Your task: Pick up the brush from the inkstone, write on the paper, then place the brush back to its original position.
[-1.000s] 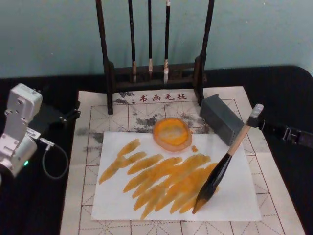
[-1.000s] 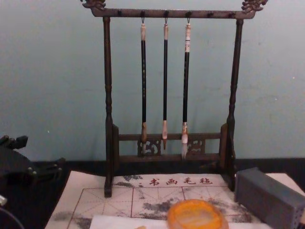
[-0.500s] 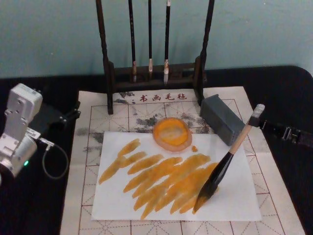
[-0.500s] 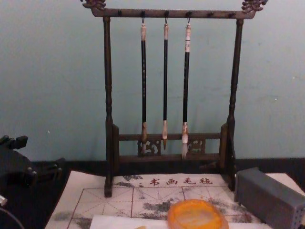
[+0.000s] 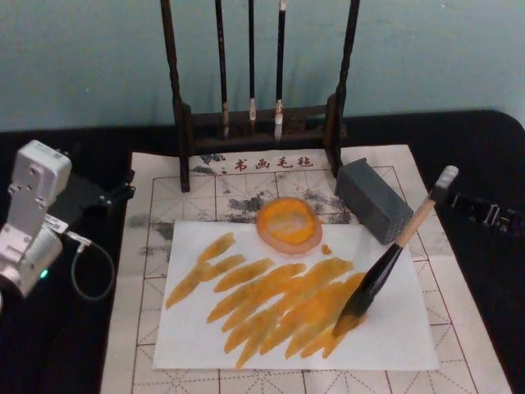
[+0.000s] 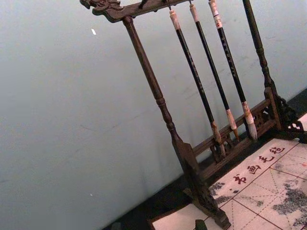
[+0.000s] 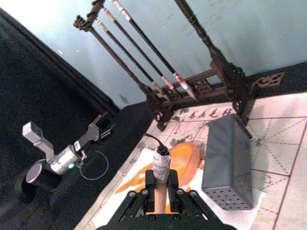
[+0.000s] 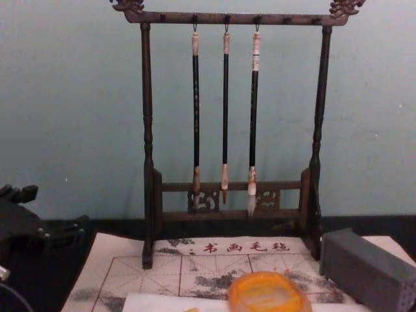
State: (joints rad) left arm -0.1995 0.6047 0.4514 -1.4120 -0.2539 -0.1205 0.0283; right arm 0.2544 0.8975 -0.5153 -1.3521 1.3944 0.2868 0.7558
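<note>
The brush leans over the right part of the white paper, its dark tuft resting on the orange strokes. My right gripper is shut on the upper end of its pale handle, reaching in from the right. In the right wrist view the gripper clamps the handle just below the brush's taped end. The inkstone, a round orange dish, sits at the paper's far edge, also in the chest view. My left gripper is parked at the left, off the mat, fingers apart.
A dark wooden rack with three thin hanging brushes stands behind the mat. A grey perforated block lies right of the inkstone, close to the brush handle. A gridded felt mat lies under the paper. A cable loops by the left arm.
The right gripper has moved the brush to the right and slightly away. Its tip has slid up-right along the orange strokes. The left arm has not moved.
</note>
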